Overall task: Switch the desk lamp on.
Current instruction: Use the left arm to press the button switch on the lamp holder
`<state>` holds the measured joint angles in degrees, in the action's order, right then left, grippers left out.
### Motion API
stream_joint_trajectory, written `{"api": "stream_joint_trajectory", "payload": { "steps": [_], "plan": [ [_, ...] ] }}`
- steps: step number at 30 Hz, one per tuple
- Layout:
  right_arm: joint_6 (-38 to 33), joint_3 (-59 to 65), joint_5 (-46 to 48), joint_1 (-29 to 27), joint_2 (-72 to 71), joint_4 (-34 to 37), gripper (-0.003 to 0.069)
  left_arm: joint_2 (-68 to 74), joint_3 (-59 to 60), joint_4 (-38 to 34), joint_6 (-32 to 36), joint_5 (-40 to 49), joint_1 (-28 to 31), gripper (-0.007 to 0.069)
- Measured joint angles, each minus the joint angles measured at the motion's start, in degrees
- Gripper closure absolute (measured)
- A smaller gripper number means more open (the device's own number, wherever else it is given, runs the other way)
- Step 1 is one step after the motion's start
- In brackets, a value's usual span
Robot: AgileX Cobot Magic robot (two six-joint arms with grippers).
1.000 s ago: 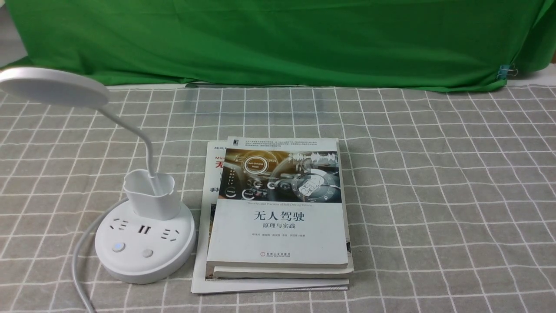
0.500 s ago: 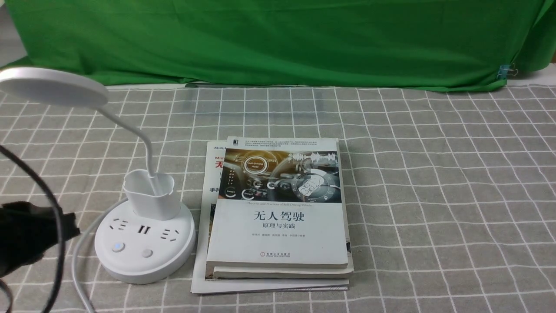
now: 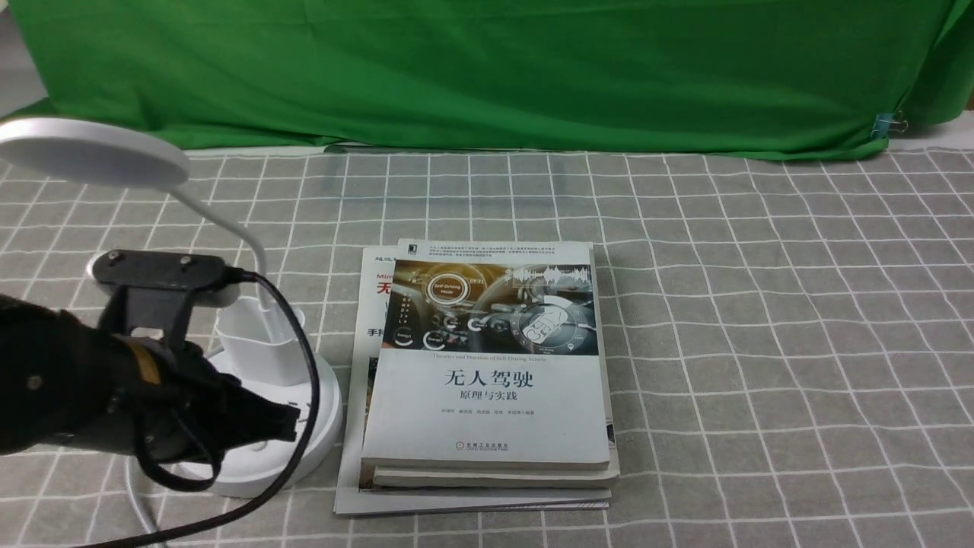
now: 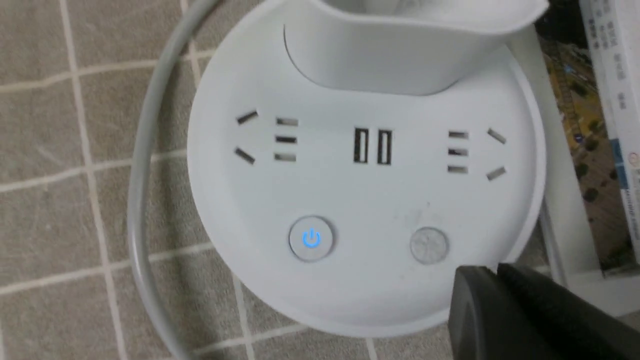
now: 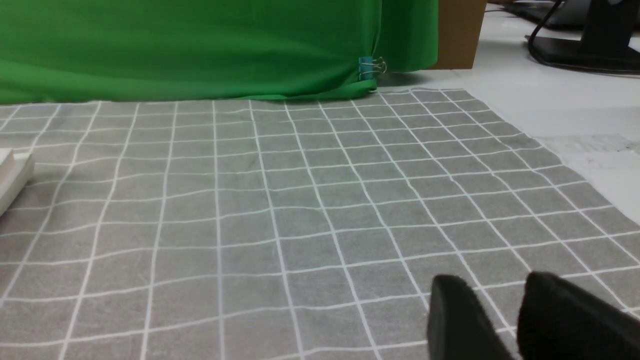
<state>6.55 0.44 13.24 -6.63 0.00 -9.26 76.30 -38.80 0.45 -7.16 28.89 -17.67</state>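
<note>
The white desk lamp stands at the front left of the checked cloth, with its flat oval head [image 3: 91,152] raised on a bendy neck [image 3: 255,259]. On the back of its round base [image 3: 323,411] sits the small cup [image 3: 259,342]. My left gripper [image 3: 293,422] hangs over the front of the base and hides both buttons in the front view. In the left wrist view the base [image 4: 370,200] shows sockets, a blue-lit power button [image 4: 311,239] and a plain grey button [image 4: 429,245]. The left gripper [image 4: 492,270] is shut, its tips just beside the grey button. My right gripper [image 5: 495,285] is open above bare cloth.
A stack of books [image 3: 487,380] lies right beside the lamp base. The lamp's white cable [image 3: 141,502] runs off the front edge on the left. A green cloth [image 3: 487,68] closes off the back. A cardboard box [image 5: 457,32] stands beyond the cloth's far right corner.
My left arm has come in from the left edge and now reaches over the lamp base, covering its buttons in the front view. The lamp and books have not moved.
</note>
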Motion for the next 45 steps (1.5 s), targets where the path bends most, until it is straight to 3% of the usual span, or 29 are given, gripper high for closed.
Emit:
{"api": "stream_joint_trajectory", "payload": {
  "steps": [14, 45],
  "plan": [
    [0.0, 0.0, 0.0, 0.0, 0.0, 0.0, 0.0414, 7.6, -0.3, 4.0, -1.3, -5.8, -0.5, 0.0606],
    [0.1, 0.0, 0.0, 0.0, 0.0, 0.0, 0.0414, 8.0, 1.6, 2.8, -0.2, -8.5, -0.5, 0.0606]
  ]
}}
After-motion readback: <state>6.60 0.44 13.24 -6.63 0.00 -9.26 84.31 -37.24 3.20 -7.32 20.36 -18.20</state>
